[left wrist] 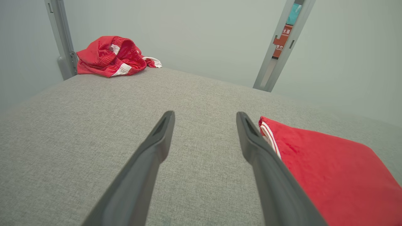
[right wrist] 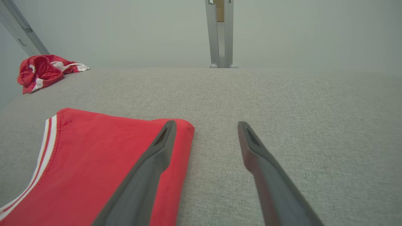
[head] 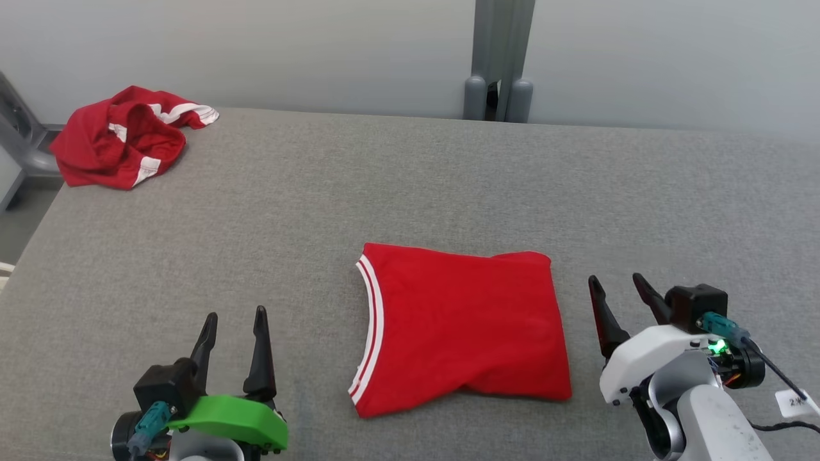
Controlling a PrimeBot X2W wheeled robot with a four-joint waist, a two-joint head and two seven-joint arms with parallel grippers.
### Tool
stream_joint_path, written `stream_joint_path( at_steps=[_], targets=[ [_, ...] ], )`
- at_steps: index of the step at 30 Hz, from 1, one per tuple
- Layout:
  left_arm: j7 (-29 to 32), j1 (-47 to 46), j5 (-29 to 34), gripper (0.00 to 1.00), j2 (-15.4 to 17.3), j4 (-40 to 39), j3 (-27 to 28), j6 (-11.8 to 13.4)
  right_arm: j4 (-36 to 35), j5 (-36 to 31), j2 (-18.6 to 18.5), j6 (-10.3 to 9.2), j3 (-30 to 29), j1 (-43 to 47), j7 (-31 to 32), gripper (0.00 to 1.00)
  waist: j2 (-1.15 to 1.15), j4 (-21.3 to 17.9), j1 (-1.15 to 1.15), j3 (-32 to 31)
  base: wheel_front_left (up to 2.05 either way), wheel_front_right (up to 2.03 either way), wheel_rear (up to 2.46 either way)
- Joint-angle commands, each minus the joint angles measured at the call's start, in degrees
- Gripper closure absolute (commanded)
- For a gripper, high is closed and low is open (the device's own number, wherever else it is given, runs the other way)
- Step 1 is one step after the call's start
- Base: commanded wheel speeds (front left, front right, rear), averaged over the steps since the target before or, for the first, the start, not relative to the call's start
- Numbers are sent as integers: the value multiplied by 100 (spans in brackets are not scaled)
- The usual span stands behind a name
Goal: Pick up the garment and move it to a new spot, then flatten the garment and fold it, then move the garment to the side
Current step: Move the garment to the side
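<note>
Folded red fabric garment (head: 461, 330) with a white-striped edge lying flat near the front of the grey cloth-covered table (head: 410, 186), left gripper (head: 236, 314) beside it, jaws wide and empty, right gripper (head: 615, 276) on its other side, jaws likewise spread, crumpled red-and-white cloth (head: 122, 137) at the far left corner

— Anything you can read from here?
— A red sign (left wrist: 282, 39) in the gap between the grey posts (left wrist: 267, 75): white Chinese characters, the first looks like 火, and a telephone symbol below.
— And that white tag (head: 796, 402) on the cable (head: 772, 368) by the right gripper (head: 615, 278)?
— Starts with "2"; the rest is blurred.
</note>
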Motion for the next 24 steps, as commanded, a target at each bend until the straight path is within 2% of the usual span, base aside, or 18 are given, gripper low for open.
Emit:
stream_joint_path(
  at_steps=[1,8,15,21,23,24],
  targets=[
    [-2,-112,70,0,53,-57,-11,9,85,-28,-15,0,-19,-136,214,0,0,160,0,75,0,0,0],
    [43,-174,6,0,9,-302,-78,-13,526,-76,-15,0,-73,-477,1017,0,0,634,0,332,0,0,0],
    [110,-251,-38,0,-40,-663,-123,-31,1141,-110,-19,0,-243,-632,1225,0,0,1137,0,649,0,0,0],
    [142,-194,-32,0,-5,-807,-160,16,1689,54,1,0,-235,-700,1253,0,0,1329,0,746,0,0,0],
    [145,-158,-36,0,12,-832,-155,35,1797,101,13,1,-202,-747,1211,53,0,1329,0,754,0,0,0],
    [140,-133,-40,0,26,-849,-146,47,1823,95,17,2,-195,-782,1165,74,0,1308,0,759,0,0,0]
  ],
)
